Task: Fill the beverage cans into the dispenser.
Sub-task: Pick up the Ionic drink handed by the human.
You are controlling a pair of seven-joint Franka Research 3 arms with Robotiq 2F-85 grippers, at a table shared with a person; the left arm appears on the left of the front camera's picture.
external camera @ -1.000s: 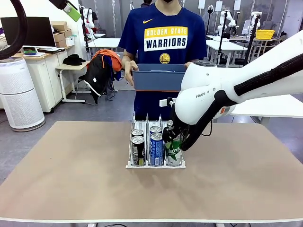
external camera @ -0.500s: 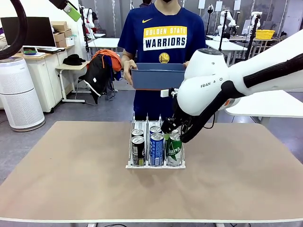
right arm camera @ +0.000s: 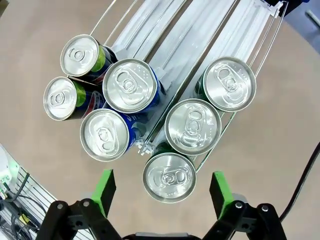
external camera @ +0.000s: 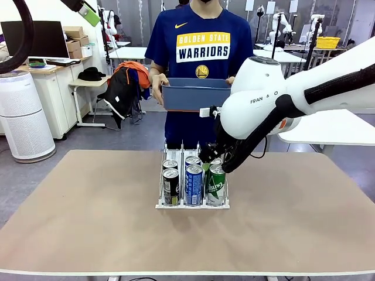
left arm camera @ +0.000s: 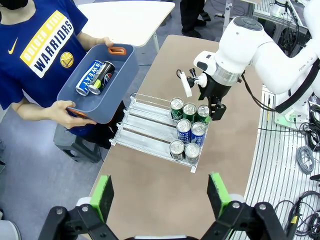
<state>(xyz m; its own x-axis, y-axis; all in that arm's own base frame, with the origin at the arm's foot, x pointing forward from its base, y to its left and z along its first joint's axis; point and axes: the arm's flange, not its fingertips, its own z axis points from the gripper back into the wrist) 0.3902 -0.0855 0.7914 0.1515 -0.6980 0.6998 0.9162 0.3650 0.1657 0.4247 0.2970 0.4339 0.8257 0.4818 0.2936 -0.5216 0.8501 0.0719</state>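
Observation:
The white wire dispenser stands mid-table with several beverage cans in its three lanes: black, blue and green at the front, more behind them. My right gripper hovers open just above the green lane. From the right wrist, its green pads flank a silver can top below, with a gap on each side. My left gripper is open high above the table, looking down on the dispenser. The person holds a blue tub with two cans in it.
The person stands at the far edge of the table, holding the tub at waist height behind the dispenser. The brown tabletop is bare to the left, right and front of the rack. The rear of the lanes holds no cans.
My right gripper has opened, let go of a green can in the right lane, and risen slightly up and back. The person has lifted the tub a little.

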